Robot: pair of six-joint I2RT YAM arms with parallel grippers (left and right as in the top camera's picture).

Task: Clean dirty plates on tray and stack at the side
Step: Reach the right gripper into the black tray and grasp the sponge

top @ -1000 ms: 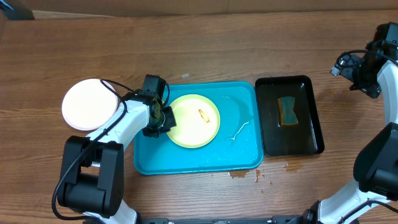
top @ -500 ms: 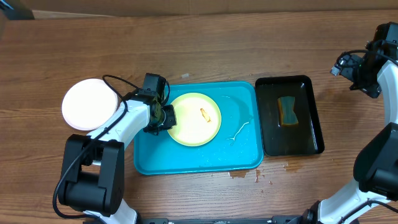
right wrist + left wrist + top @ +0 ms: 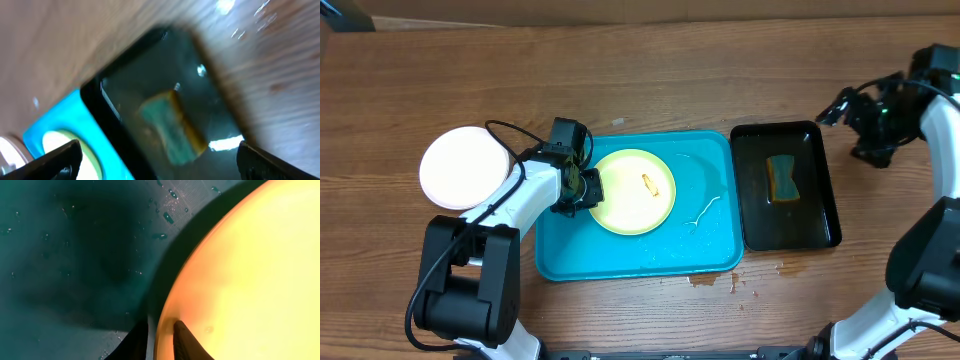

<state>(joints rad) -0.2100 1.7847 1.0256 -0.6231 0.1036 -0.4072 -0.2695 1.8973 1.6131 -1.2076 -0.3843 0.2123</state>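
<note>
The tray (image 3: 620,262) lay at the middle of the counter (image 3: 620,70), toward its near edge, its floor beaded with water; on it, left of centre, lay the yellow plate (image 3: 635,205) flat, with an orange smear (image 3: 646,183) near its middle, so by my reading it was not yet clean.

The left tool (image 3: 588,188) sat low at the plate's left rim; in the wrist view its two fingers (image 3: 187,342) straddled that rim, one outside on the tray side and one on the plate's inner slope, parted only narrowly; whether they pinched the rim or had let it go I cannot tell. That straddle looked meant to steady or lift the plate by its edge, the one part a thin grip can take on so shallow a dish.

A white plate (image 3: 465,167) rested on the bare counter toward the left edge, a small gap from the tray, where the cleaned stack would go; whether it was one plate or two I cannot tell.

Just right of the tray stood the black tray (image 3: 820,225), glossy and wet-looking, with a sponge (image 3: 782,178) lying in its far half, kept there within the right arm's reach.

The right tool (image 3: 160,162) hung above the counter's far right part, jaws spread wide and holding nothing, its camera turned down on the sponge; I judge it was placed to fetch the sponge for wiping.
</note>
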